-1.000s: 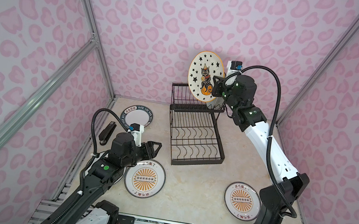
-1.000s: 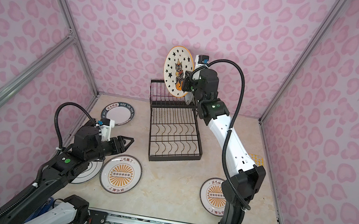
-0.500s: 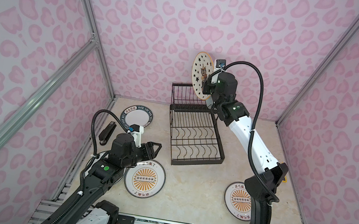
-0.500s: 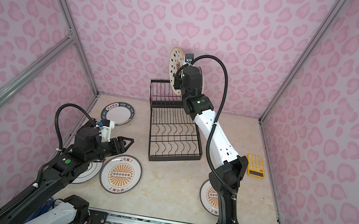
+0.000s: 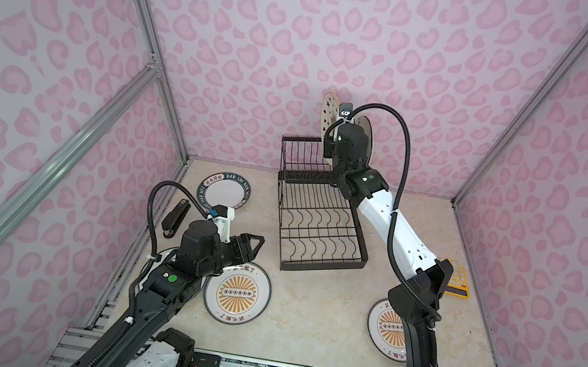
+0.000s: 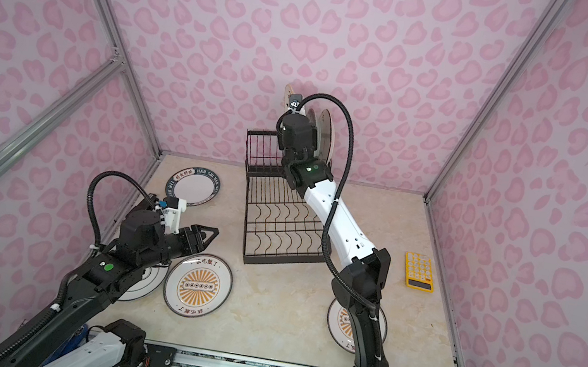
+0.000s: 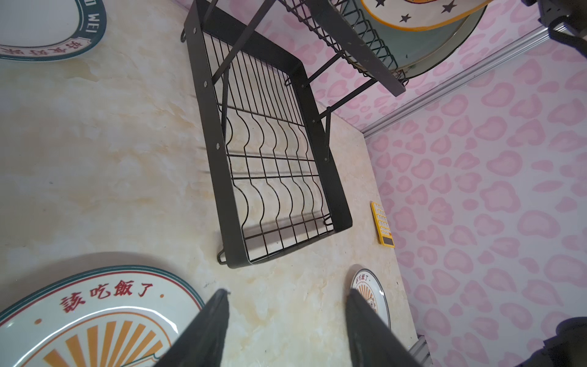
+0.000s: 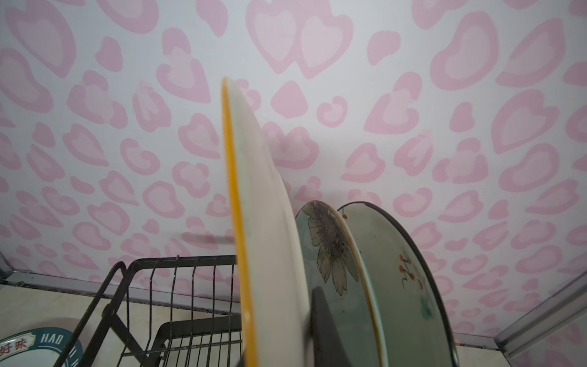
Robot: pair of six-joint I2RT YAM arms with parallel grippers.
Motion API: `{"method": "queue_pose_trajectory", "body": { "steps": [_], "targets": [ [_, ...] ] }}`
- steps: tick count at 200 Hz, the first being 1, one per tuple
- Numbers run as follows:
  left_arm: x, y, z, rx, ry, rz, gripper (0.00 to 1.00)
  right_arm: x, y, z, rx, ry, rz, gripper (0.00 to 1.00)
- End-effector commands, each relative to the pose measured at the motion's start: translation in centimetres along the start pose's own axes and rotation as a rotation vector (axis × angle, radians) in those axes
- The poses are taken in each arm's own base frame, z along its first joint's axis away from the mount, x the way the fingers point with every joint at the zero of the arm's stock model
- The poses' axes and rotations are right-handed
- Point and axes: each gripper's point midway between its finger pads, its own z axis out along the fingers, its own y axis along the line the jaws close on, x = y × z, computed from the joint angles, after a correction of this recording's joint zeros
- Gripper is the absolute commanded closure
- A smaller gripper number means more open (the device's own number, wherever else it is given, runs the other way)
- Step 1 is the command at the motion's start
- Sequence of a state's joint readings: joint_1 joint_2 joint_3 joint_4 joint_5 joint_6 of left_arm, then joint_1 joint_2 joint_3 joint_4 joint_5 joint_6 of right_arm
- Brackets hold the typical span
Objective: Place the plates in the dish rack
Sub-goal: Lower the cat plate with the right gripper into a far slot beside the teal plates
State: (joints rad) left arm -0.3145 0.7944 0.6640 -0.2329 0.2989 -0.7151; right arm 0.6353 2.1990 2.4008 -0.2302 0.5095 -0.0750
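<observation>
Your left pincer [image 5: 252,243] hangs partly open and empty, just beside the sunburst plate [image 5: 237,292] lettered 該吃飯了. Beyond it, the lettered plate [image 5: 225,191] reads HAO SHI HAO WEI. Farthest, your right pincer [image 8: 279,343] is clamped on the star plate [image 8: 263,222], upright over the dish rack [image 5: 316,233], beside a flowered plate [image 8: 330,254].

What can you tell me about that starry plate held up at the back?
The star plate is round, cream with black stars and an orange rim, glossy like glazed ceramic. It stands on edge, nearly upright, pinched at its rim by the right gripper above the raised upper tier of the dish rack. Close beside it stand a flower plate and a dark-rimmed plate; whether it touches them or the rack cannot be told.
</observation>
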Motion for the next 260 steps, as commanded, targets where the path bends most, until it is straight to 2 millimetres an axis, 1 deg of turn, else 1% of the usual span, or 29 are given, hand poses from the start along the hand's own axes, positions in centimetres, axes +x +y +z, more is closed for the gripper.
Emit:
{"method": "queue_pose_trajectory", "body": {
  "steps": [1, 69, 131, 178, 225, 260],
  "targets": [
    [-0.1, -0.1, -0.1, 0.005, -0.007, 0.010, 0.39, -3.6, -1.0, -0.4, 0.066, -0.137, 0.057, 1.00],
    [-0.2, 0.0, -0.3, -0.003, -0.010, 0.014, 0.39, -3.0, -0.7, -0.2, 0.076, -0.125, 0.030, 1.00],
    [-0.3, 0.1, -0.6, -0.025, -0.017, 0.029, 0.39, -1.8, -0.2, 0.4, 0.089, -0.106, 0.007, 1.00],
    [-0.2, 0.3, -0.6, -0.031, -0.014, 0.032, 0.39, -0.7, 0.1, 0.8, 0.091, -0.084, -0.013, 1.00],
    [-0.2, 0.5, -0.5, -0.037, -0.013, 0.033, 0.39, -0.4, 0.5, 0.8, 0.082, -0.079, -0.012, 1.00],
    [-0.2, 0.5, -0.5, -0.039, -0.015, 0.034, 0.39, 0.3, 0.9, 0.9, 0.076, -0.062, -0.024, 1.00]
  ]
}}
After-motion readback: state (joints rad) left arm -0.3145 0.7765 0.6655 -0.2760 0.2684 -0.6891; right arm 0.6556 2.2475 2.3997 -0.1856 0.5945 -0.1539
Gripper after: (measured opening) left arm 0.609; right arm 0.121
